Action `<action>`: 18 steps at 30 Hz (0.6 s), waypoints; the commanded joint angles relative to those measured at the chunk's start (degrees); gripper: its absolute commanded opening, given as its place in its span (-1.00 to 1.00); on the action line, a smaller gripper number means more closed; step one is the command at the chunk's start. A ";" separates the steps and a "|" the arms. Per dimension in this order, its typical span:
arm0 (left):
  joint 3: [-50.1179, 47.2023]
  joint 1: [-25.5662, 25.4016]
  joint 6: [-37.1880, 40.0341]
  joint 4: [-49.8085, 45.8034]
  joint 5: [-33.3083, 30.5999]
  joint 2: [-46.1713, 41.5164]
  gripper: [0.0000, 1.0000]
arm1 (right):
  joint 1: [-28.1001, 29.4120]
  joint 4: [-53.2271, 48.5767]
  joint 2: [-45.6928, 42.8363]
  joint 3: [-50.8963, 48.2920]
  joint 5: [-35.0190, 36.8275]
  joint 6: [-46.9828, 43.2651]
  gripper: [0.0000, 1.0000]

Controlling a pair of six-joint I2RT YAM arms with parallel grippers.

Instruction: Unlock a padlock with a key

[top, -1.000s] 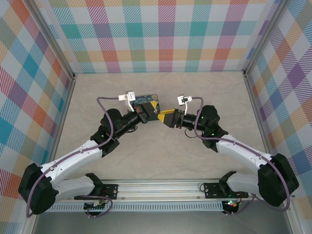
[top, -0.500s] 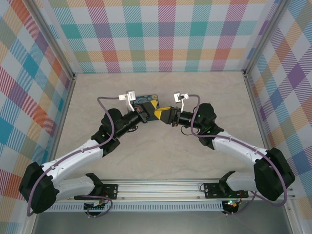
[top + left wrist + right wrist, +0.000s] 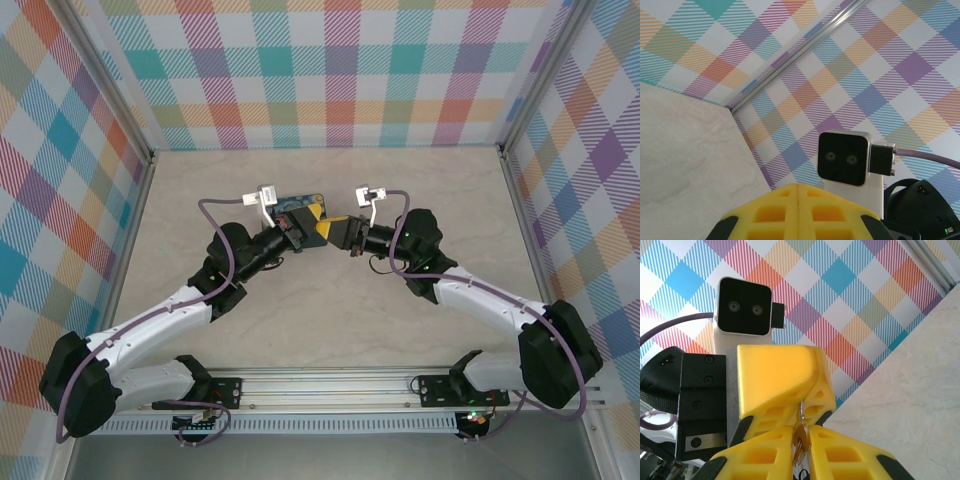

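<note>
Two arms stretch from the near rail and meet tip to tip over the middle of the table [image 3: 420,190]. The right gripper [image 3: 326,230] has slid in leftward over the last second, and its jaws, wide a moment ago, are now pinched narrow. The right wrist view shows why: a small brassy sliver, the key [image 3: 801,436] by the look of it, sits squeezed between those yellow fingers [image 3: 765,455]. Facing it nose to nose, the left gripper [image 3: 304,223] hasn't budged, its fingers [image 3: 767,217] pressed fully together. What they grip I can't make out, though I'd guess the key's other end. Just behind the pair lies the painted tin [image 3: 296,204]. With both sides now clamped, I'd say the left gripper lets go of the key next.
</note>
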 commanded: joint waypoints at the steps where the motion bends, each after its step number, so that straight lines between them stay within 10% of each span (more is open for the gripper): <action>1: 0.21 -1.00 -0.24 2.52 0.06 -0.03 -1.00 | 0.39 2.35 0.51 2.32 0.10 0.40 -0.73; 13: 0.04 -0.99 0.14 1.77 -0.78 -0.46 -1.00 | 0.41 -1.97 -0.82 2.03 0.87 -1.43 -1.00; 18: 1.41 -0.83 4.70 -8.39 -5.85 -4.08 -0.26 | 0.41 -15.07 -3.72 2.22 4.19 -7.08 -1.00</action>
